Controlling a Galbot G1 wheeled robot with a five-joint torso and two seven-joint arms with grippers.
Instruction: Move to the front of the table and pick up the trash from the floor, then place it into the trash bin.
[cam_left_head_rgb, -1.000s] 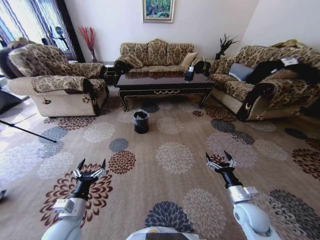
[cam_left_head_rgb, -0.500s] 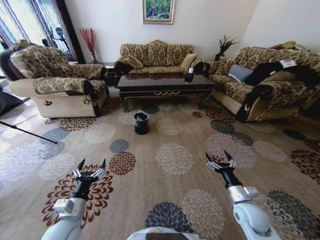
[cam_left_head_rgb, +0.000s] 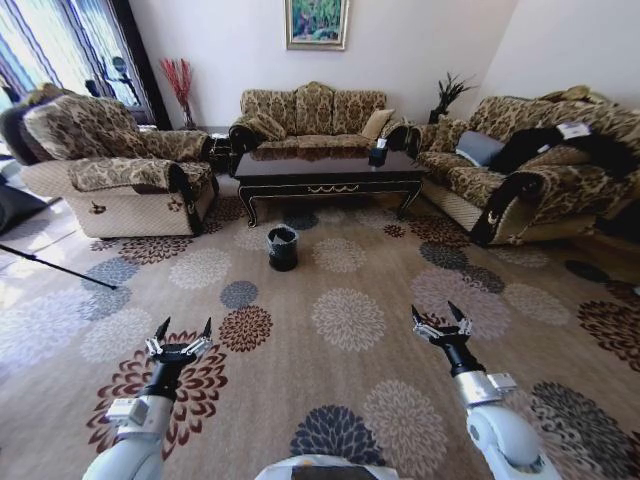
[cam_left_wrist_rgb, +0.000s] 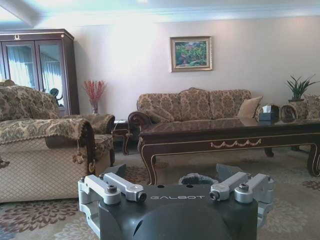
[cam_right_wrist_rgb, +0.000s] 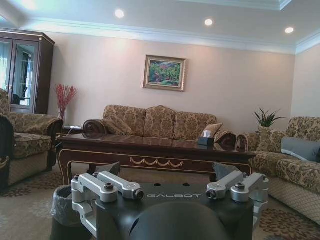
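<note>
The dark glossy table (cam_left_head_rgb: 325, 172) stands far ahead across the patterned carpet, in front of the back sofa. The small black trash bin (cam_left_head_rgb: 282, 247) sits on the carpet just before the table's left half. The trash is hidden or out of view. My left gripper (cam_left_head_rgb: 185, 326) and right gripper (cam_left_head_rgb: 436, 313) are held level, open and empty, high over the carpet, well short of the bin. In the left wrist view the open gripper (cam_left_wrist_rgb: 172, 172) faces the table (cam_left_wrist_rgb: 230, 137), with the bin's rim (cam_left_wrist_rgb: 198, 178) showing past it. In the right wrist view the open gripper (cam_right_wrist_rgb: 167, 170) faces the table (cam_right_wrist_rgb: 150, 150) and bin (cam_right_wrist_rgb: 62, 207).
An armchair (cam_left_head_rgb: 110, 165) stands at the left, a sofa (cam_left_head_rgb: 312, 108) behind the table and another sofa (cam_left_head_rgb: 540, 165) at the right. A dark tissue box (cam_left_head_rgb: 378, 150) sits on the table. A thin black rod (cam_left_head_rgb: 55, 265) lies on the floor at the left. Wide carpet lies ahead.
The whole picture has shifted slightly, so the camera has moved a little relative to the room. Both arms hold the same pose, grippers still open.
</note>
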